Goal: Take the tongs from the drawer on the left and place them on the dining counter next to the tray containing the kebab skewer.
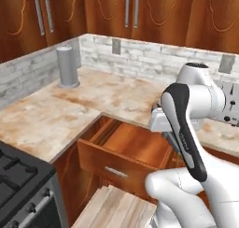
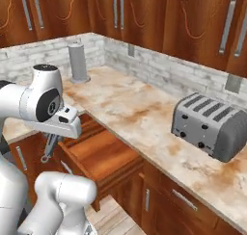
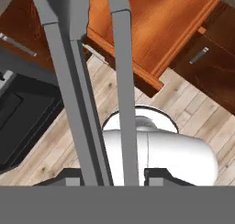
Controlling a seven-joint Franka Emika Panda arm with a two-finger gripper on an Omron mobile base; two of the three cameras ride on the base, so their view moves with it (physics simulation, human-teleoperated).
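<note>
While claw [image 3: 112, 179] grips slim grey metal tongs [image 3: 87, 81], two long narrow arms run up frame centre in hand view, held between finger tips at bottom. Tongs lifted out above wide reddish-brown wooden drawer [image 1: 126, 150], hanging below hand left of centre in right base view, likely raised to clear drawer front before carry. Drawer open, centre of left base view, under beige marbled table [image 1: 56, 110]. Tong arms straight, matte, slightly splayed.
</note>
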